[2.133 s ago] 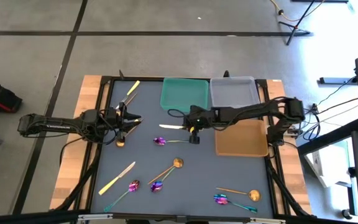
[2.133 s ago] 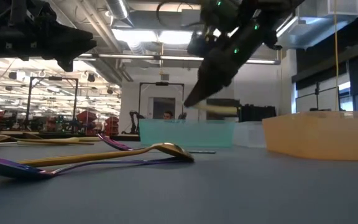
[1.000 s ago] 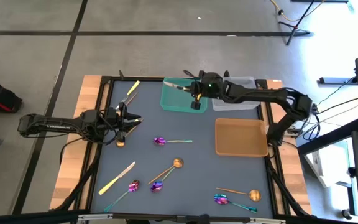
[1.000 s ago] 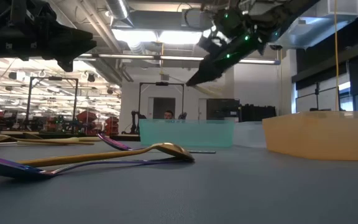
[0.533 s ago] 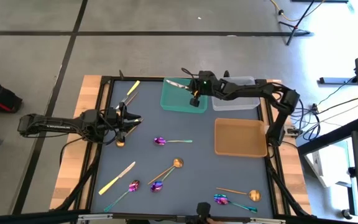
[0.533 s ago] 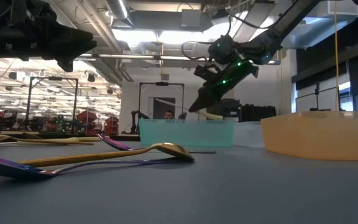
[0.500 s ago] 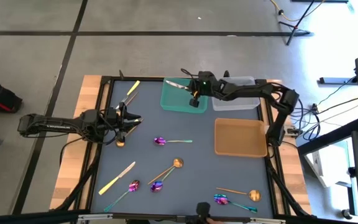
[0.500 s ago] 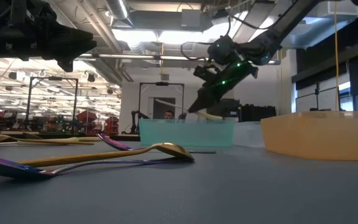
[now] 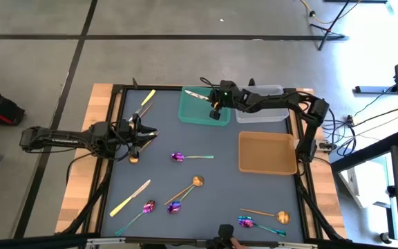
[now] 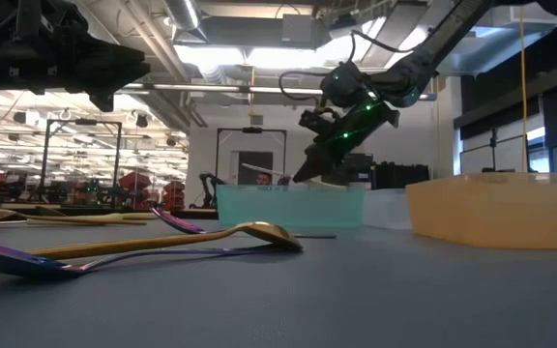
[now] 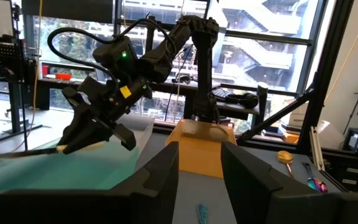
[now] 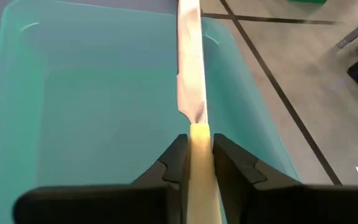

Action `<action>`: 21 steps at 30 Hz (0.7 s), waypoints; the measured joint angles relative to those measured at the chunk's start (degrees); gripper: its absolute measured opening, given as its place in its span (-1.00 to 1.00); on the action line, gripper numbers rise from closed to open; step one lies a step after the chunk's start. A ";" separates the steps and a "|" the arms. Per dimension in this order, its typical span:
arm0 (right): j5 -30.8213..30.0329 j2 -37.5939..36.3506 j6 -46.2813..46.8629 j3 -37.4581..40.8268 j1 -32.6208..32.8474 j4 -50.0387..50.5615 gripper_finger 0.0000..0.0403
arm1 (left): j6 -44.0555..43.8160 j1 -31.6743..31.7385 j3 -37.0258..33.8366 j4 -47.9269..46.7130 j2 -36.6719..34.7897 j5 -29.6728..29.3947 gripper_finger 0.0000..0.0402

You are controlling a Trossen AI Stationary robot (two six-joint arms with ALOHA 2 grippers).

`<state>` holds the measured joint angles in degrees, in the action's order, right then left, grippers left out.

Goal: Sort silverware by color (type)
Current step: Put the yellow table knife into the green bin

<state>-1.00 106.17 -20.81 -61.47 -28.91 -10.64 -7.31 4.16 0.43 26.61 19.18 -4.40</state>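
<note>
Right tool [image 9: 213,105] held over green tray [image 9: 191,114], above its far half. Fingers [image 12: 174,163] pressed on either side of a knife [image 12: 190,74]: slim, flat, matte pale-yellow handle, blade polished and mirror-bright, slightly notched where it meets the handle. Knife clamped by the handle, blade pointing left over the tray toward its left wall, clear of the tray floor. Tray of translucent teal plastic, rounded corners, smooth walls.

Beside it, grey tray [image 9: 260,104], frosted plastic, same shape. Nearer, orange tray [image 9: 268,153], amber, semi-clear, thick-walled in the low view.

Left tool [image 9: 142,131] poised above the bench's left side, fingers [image 11: 161,174] parted, nothing between them. Just beyond it, a second yellow knife [image 9: 144,102] on the dark matte bench [image 9: 220,187] at the far-left corner.

Rest of silverware scattered on the bench:
- purple spoon [image 9: 179,157], iridescent bowl, teal handle, mid-bench.
- copper spoon [image 9: 195,182], round glossy bowl, thin handle, near-centre; two more purple spoons just beside it.
- third yellow knife [image 9: 130,198], flat, lying diagonally, near-left.
- copper spoon [image 9: 280,216] and purple spoon [image 9: 246,221] close together, near-right.

Low view: gold spoon bowl [image 10: 264,233] glinting, curved, resting on a purple handle.
</note>
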 joint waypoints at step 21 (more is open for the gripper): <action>-0.98 -12.74 -0.19 -0.02 12.07 3.46 -0.24 | 0.00 0.00 0.00 0.00 0.00 0.00 -0.43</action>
<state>-1.98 93.43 -21.00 -61.49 -16.84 -7.18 -7.31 4.16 0.43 26.61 19.18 -4.40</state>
